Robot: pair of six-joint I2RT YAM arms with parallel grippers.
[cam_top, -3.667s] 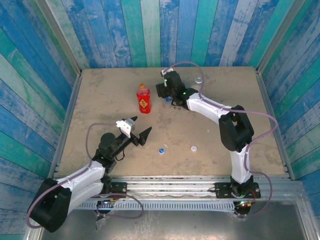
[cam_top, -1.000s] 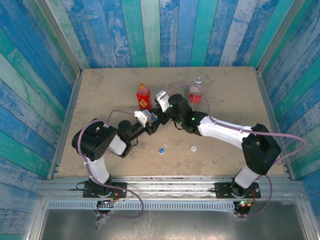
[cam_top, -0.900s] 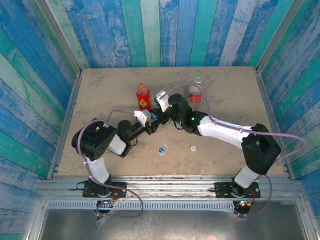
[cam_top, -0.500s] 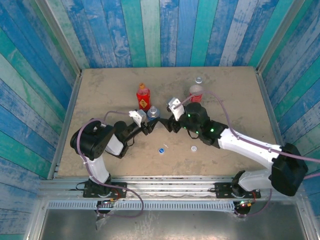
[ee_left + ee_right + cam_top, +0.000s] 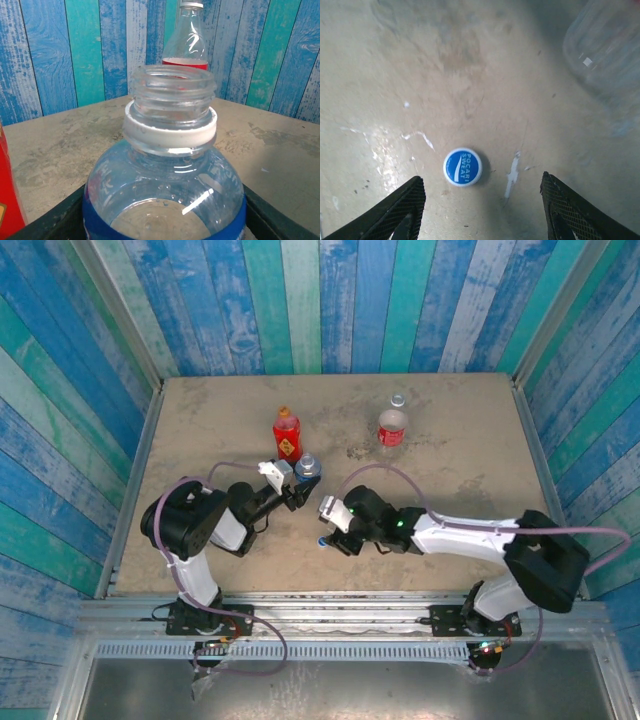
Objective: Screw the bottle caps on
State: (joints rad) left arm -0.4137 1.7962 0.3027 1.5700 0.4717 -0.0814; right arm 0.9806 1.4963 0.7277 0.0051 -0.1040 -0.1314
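Observation:
My left gripper (image 5: 301,480) is shut on the short clear bottle with a blue label (image 5: 307,466), which stands upright left of the table's middle. In the left wrist view that bottle (image 5: 167,165) has an uncapped neck, and the black fingers (image 5: 47,227) press its sides. My right gripper (image 5: 336,536) hangs open just above the blue cap (image 5: 323,541). In the right wrist view the blue cap (image 5: 463,166) lies flat on the table between the spread fingers (image 5: 395,212), left of centre and untouched. The red bottle (image 5: 287,438) carries an orange-brown cap (image 5: 284,412).
The clear bottle with a red label (image 5: 391,428) stands at the back, and it rises behind the held bottle's neck (image 5: 186,40). The red bottle (image 5: 7,195) is close on the left. Blue plank walls (image 5: 330,300) close the table in.
My right gripper has left the short bottle, opened, and swung toward the near edge, now over the blue cap. The left gripper keeps its hold on the bottle.

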